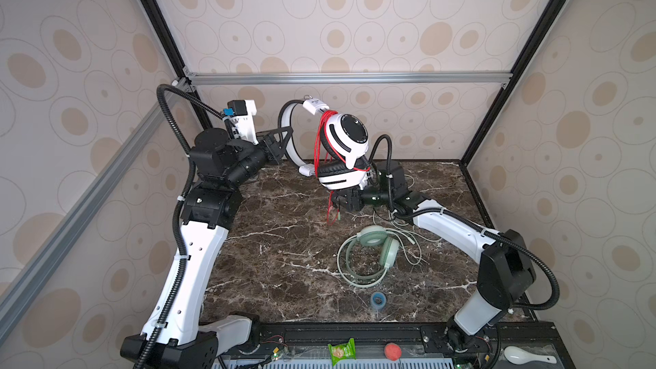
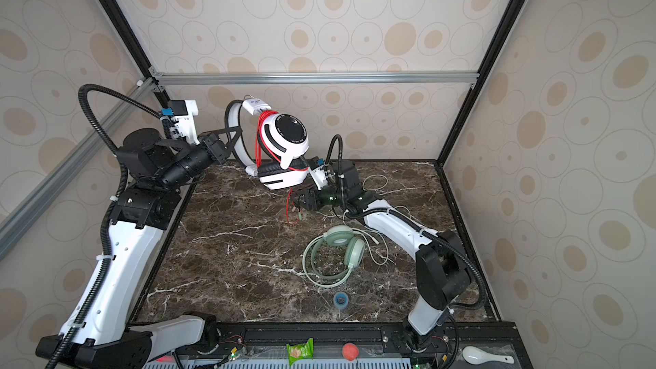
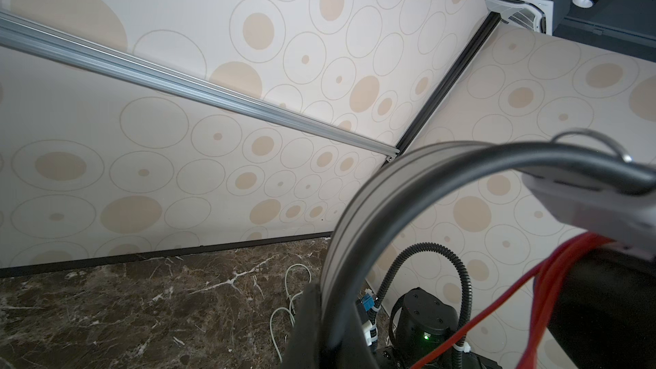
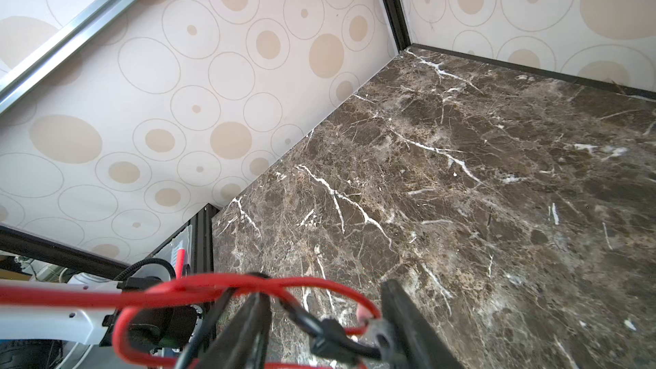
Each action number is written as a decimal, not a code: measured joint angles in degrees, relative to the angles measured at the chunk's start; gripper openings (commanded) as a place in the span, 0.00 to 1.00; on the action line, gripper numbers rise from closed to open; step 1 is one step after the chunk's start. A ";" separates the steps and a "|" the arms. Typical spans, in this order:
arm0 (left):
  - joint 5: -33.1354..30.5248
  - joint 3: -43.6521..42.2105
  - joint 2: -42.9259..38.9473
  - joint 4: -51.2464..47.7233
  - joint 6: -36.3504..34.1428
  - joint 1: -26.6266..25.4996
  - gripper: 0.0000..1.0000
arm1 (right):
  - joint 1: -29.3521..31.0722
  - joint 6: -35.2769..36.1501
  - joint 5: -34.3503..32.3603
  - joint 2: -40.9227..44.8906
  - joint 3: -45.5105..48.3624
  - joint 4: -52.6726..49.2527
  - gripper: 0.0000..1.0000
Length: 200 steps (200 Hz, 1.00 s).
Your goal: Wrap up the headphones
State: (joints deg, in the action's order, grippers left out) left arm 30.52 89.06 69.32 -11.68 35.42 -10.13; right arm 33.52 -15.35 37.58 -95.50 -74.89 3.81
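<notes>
headphones (image 1: 349, 136) trail red cable (image 4: 220, 287) across right pincer (image 4: 324, 282), plain only in wrist view.

I see the white-and-black headphones (image 1: 346, 143) lifted clear of the marble table (image 1: 284, 260) near its far edge. The headband bows out to the left, the cups are folded together, and one black disc faces out. Their thin red cable (image 1: 321, 140) runs in several strands over the cups, its tail dangling below. The mint green headphones (image 1: 372, 243) lie flat nearer me, right of centre, pale cable (image 1: 410, 239) sprawled loose beside them
</notes>
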 measured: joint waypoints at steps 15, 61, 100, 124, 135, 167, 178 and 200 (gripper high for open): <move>0.00 0.00 0.00 0.33 0.15 0.00 0.00 | 0.20 -0.42 0.11 -0.31 -0.11 0.48 0.47; 0.00 0.00 0.02 0.48 0.46 0.00 0.00 | 1.51 -0.42 0.24 -0.70 -0.11 0.52 0.51; 0.02 0.00 0.15 0.46 0.46 0.00 0.00 | 1.77 0.44 -0.22 0.61 3.39 0.00 0.31; 0.04 0.00 0.46 0.46 0.46 0.00 0.00 | 1.81 1.11 -0.48 1.03 3.63 -0.66 0.21; 0.04 0.00 0.57 0.46 0.46 0.00 0.00 | 1.86 1.20 -0.76 1.16 3.63 -0.92 0.18; -0.11 0.00 0.83 0.42 0.46 0.00 0.00 | 2.05 1.77 -2.25 2.12 4.02 -1.73 0.22; -0.22 0.00 0.83 0.42 0.46 0.02 0.00 | 2.10 1.70 -2.75 3.06 4.70 -2.19 0.28; -0.17 0.00 0.83 0.44 0.46 0.11 0.00 | 2.14 2.43 -3.61 5.14 6.03 -2.91 0.29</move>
State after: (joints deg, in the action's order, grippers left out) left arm 30.35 89.06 70.15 -11.25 35.88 -10.02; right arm 35.66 -12.93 33.98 -90.37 -68.86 0.91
